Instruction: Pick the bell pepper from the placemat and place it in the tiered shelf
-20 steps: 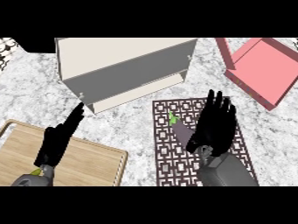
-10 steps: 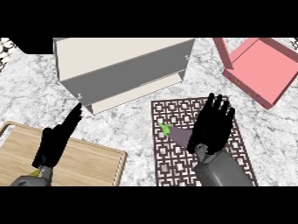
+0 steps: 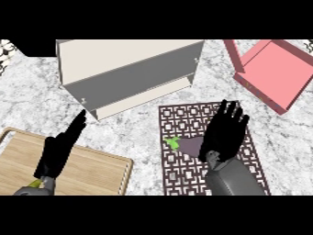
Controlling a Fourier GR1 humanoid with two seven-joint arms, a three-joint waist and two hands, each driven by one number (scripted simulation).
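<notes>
A purple bell pepper [image 3: 190,145] with a green stem [image 3: 173,142] lies on the dark patterned placemat [image 3: 179,121], mostly hidden behind my right hand [image 3: 223,133]. That hand hovers over the pepper's right side with its fingers straight and spread, open. My left hand [image 3: 58,149] is held edge-on over the wooden board, fingers straight and pointing toward the tiered shelf [image 3: 131,73]. The shelf is cream and grey and stands at the back, left of the placemat.
A wooden cutting board [image 3: 84,172] with a metal rim lies at the front left. A pink open box [image 3: 277,73] sits at the back right. Marble counter [image 3: 23,103] surrounds everything.
My right hand has drawn slightly back and down over the placemat, and the pepper's purple body now shows at its left. The left hand has barely moved.
</notes>
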